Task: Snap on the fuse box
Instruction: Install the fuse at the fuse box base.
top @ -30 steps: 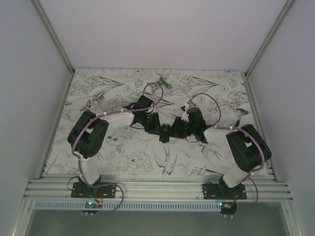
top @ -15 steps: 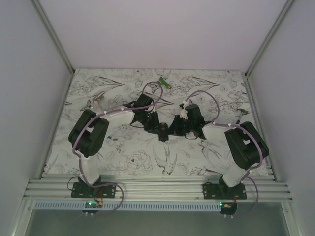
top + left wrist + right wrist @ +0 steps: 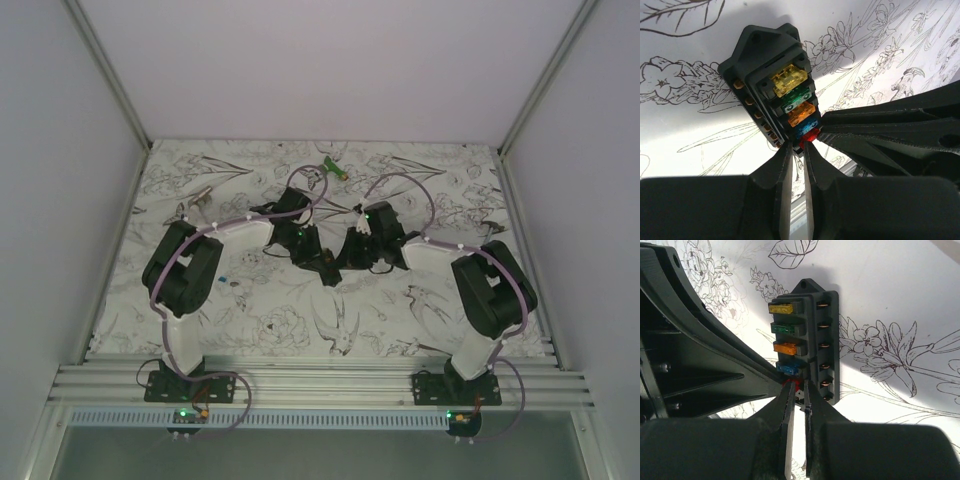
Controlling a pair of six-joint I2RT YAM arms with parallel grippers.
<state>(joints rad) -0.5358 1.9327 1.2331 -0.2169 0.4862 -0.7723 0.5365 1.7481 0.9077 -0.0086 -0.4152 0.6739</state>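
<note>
The fuse box [image 3: 771,85] is a black oblong block with yellow, green, orange, blue and red fuses in a row, held tilted above the flowered table. My left gripper [image 3: 796,147] is shut on its near end by the red fuse. My right gripper [image 3: 797,389] pinches the same end from the other side, its jaws narrow on the box's edge [image 3: 812,347]. In the top view the box [image 3: 329,270] is mostly hidden between the left gripper [image 3: 318,262] and right gripper [image 3: 342,260] at mid-table.
A green-and-white gadget [image 3: 334,168] lies at the back of the table. A small metal piece [image 3: 196,200] lies at the left, a tiny blue fuse [image 3: 222,280] beside the left arm, and a dark item [image 3: 492,228] near the right wall.
The right arm has shifted slightly and both grippers have stayed together at mid-table. The right jaws have narrowed onto the box's end. The left grip stays on it.
</note>
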